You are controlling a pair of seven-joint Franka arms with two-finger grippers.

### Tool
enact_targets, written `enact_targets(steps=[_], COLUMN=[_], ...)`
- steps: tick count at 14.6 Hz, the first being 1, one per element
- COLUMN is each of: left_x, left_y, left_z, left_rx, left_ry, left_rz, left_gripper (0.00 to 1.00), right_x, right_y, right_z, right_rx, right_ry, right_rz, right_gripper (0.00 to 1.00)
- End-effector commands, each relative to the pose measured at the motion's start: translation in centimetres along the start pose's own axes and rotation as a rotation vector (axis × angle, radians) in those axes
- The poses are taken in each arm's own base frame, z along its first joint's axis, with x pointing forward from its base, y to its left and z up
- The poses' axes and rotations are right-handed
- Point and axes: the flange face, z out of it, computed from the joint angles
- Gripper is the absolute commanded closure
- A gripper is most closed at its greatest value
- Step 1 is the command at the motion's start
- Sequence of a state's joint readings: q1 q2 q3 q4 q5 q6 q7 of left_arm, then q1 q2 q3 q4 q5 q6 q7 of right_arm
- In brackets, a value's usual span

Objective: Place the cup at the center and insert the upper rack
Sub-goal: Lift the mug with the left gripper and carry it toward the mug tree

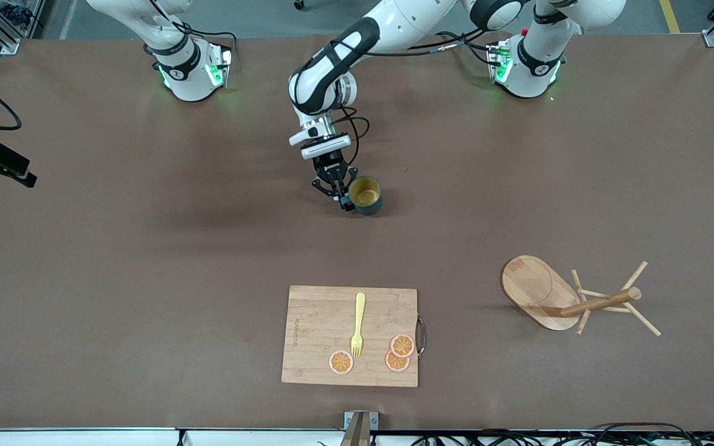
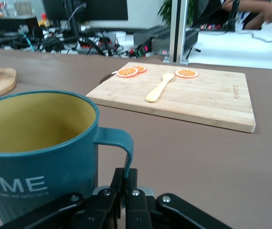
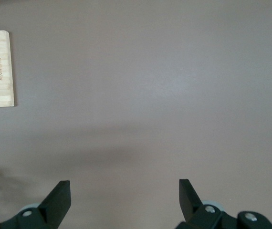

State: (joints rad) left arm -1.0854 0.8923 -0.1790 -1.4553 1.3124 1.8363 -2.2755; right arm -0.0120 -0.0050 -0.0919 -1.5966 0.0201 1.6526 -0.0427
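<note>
While the left pincer (image 1: 339,192) is pressed together on the handle of the cup (image 1: 366,196), I see the cup held upright just above the table (image 1: 146,248), a bit above the middle of the front frame. In the left wrist view the two fingers (image 2: 126,183) pinch the thin handle.

The rack (image 1: 571,296) stands upright on its base at the lower right of the front frame, well apart from the cup.

A board (image 1: 349,336) sits at the lower middle. A yellow fork (image 1: 357,324) and three orange slices (image 1: 397,354) lie on it.

My right pincer (image 3: 125,200) is spread wide over bare table; that arm waits.
</note>
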Motion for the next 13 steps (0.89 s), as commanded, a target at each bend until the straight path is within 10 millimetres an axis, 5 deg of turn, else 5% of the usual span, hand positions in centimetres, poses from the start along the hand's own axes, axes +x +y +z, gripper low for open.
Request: enact_targets(steps=[1, 6, 9, 13], left_x=[7.6, 23.3, 31.3, 41.4], left_y=[1.8, 1.5, -0.4, -4.8], left_z=[-1.8, -3.6, -1.5, 5.2], left_rx=[0.03, 0.032, 0.014, -0.002], left_ry=[-0.161, -0.462, -0.561, -0.732], left_rz=[-0.034, -0.169, -0.353, -0.677], left_gripper=[1.0, 1.0, 1.0, 1.0], right_x=[-0.4, -0.4, -0.4, -0.3], right_y=[-0.1, 0.1, 0.0, 0.4], right_z=[-1.2, -0.8, -0.8, -1.0], right_rx=[-0.007, -0.005, 0.001, -0.002], right_ry=[0.011, 0.005, 0.01, 0.019], right_rz=[0.002, -0.001, 0.003, 0.01], right_gripper=[0.0, 0.0, 0.0, 0.0])
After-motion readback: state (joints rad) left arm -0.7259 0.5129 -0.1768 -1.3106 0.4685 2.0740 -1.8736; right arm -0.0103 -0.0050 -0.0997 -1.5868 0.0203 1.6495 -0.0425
